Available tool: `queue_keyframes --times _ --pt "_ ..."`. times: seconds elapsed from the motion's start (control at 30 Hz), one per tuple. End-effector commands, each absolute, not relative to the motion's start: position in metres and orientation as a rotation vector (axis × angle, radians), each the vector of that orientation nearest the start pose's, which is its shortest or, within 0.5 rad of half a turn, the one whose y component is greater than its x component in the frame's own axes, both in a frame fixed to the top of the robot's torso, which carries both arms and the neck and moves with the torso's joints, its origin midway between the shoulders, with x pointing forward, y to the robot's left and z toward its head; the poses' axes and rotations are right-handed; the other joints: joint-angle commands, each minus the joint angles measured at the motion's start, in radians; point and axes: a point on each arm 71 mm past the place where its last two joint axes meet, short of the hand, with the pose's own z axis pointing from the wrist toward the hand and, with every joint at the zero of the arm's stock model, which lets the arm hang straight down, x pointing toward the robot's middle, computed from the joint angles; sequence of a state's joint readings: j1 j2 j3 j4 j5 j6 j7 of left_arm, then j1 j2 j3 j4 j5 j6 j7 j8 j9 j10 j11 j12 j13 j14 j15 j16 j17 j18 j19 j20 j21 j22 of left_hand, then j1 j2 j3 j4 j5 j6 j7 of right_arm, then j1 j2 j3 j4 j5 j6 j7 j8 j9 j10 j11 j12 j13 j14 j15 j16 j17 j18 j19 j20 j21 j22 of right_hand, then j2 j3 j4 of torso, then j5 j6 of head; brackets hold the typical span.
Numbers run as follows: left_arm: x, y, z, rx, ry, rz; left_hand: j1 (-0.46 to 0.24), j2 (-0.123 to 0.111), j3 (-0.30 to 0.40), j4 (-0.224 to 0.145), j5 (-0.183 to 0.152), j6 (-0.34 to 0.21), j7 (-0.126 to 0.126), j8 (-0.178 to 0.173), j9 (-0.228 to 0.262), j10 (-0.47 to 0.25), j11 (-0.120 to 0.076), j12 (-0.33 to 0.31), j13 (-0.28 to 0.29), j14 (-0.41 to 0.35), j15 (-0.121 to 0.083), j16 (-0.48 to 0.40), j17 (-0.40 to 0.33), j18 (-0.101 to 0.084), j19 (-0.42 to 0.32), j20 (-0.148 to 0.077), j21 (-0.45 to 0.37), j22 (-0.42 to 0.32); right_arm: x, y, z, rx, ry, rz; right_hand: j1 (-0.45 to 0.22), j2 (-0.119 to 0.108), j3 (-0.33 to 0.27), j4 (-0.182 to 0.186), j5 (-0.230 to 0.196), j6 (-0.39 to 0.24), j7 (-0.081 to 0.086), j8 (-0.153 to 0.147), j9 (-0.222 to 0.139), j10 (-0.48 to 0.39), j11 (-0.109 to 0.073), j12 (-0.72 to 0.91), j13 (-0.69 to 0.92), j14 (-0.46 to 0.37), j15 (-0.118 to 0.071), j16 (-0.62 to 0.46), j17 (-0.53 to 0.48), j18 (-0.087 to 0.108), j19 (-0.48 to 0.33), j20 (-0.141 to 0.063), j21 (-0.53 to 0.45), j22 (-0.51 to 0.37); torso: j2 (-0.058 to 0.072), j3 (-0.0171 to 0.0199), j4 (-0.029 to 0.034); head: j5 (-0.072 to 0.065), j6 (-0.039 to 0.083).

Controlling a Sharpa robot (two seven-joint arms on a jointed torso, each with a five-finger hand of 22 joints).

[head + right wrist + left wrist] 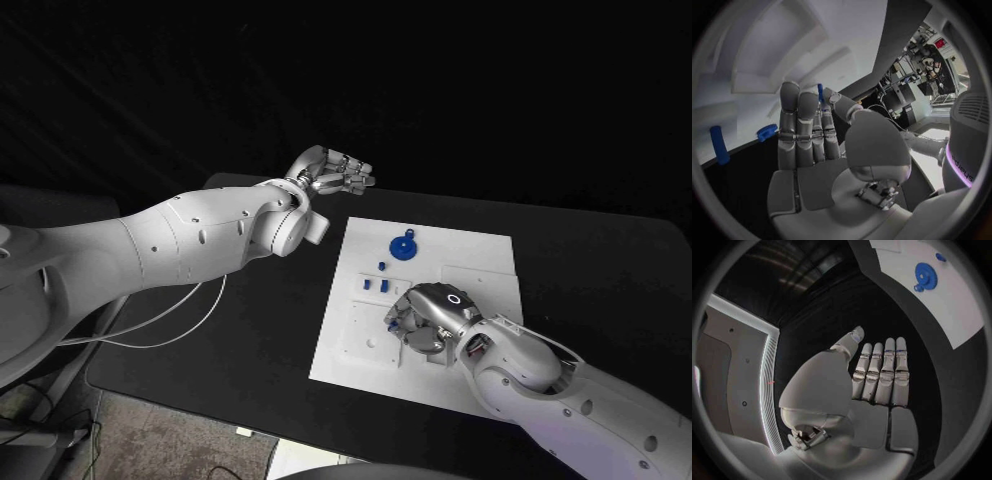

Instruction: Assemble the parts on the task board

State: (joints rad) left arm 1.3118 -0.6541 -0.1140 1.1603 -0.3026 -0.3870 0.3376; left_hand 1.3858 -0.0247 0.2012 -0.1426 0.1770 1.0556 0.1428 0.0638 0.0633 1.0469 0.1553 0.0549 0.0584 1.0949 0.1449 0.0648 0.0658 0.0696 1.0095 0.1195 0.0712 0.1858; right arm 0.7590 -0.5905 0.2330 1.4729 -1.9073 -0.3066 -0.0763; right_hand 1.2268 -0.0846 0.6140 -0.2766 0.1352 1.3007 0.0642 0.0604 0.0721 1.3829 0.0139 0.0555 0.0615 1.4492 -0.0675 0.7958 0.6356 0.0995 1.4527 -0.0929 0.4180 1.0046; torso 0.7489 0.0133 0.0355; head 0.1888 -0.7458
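Note:
The white task board (pixel 469 262) lies in the middle of the black table. A blue gear (pixel 404 247) (pixel 923 275) sits on its far part, with small blue parts (pixel 374 285) just nearer. My right hand (pixel 430 315) (pixel 814 140) is low over the board's near middle. Its thumb and a finger pinch a thin blue pin (pixel 820 93). Beyond its fingers stand a blue peg (pixel 718 145) and a small blue toothed piece (pixel 767 132). My left hand (pixel 332 175) (pixel 876 377) hovers off the board's far left corner, its fingers straight and side by side, holding nothing.
The black table (pixel 216 330) extends left of the board and beyond it (pixel 577 235). A white cable (pixel 173 325) hangs under my left arm over the table's left edge. Raised white fixtures (pixel 462 275) stand on the board near the right hand.

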Motion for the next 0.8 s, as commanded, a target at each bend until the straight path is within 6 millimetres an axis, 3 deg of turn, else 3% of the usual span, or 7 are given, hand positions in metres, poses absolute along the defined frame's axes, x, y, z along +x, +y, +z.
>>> queue_keyframes --times 0.03,0.8 --pt "0.5629 0.2207 -0.1580 -0.761 1.403 -1.225 0.001 0.008 -0.006 -0.002 0.002 0.002 0.001 -0.001 -0.001 -0.007 -0.002 0.006 0.000 -0.008 -0.002 -0.005 -0.001 0.014 0.003 0.005 0.002 -0.002 0.4229 -0.0906 -0.2824 -0.363 1.598 0.761 0.010 0.000 0.008 0.001 -0.007 0.007 0.003 0.004 0.001 0.009 -0.001 0.004 0.001 -0.001 -0.006 0.004 -0.002 0.024 0.007 -0.003 -0.004 0.003 0.000 0.0005 0.0000 0.000 -0.001" --pt "0.5631 0.2206 -0.1583 -0.762 1.407 -1.225 0.001 0.008 -0.006 -0.002 0.002 0.002 0.001 -0.001 -0.001 -0.007 -0.002 0.006 0.000 -0.008 -0.002 -0.005 -0.001 0.014 0.003 0.005 0.002 -0.002 0.4212 -0.0884 -0.2827 -0.382 1.614 0.756 0.012 -0.005 0.016 0.005 -0.018 0.009 0.003 0.004 0.001 0.010 -0.001 0.004 0.001 -0.002 -0.006 0.010 -0.001 0.022 0.012 -0.002 -0.016 0.025 0.000 -0.0008 0.0002 0.005 -0.004"
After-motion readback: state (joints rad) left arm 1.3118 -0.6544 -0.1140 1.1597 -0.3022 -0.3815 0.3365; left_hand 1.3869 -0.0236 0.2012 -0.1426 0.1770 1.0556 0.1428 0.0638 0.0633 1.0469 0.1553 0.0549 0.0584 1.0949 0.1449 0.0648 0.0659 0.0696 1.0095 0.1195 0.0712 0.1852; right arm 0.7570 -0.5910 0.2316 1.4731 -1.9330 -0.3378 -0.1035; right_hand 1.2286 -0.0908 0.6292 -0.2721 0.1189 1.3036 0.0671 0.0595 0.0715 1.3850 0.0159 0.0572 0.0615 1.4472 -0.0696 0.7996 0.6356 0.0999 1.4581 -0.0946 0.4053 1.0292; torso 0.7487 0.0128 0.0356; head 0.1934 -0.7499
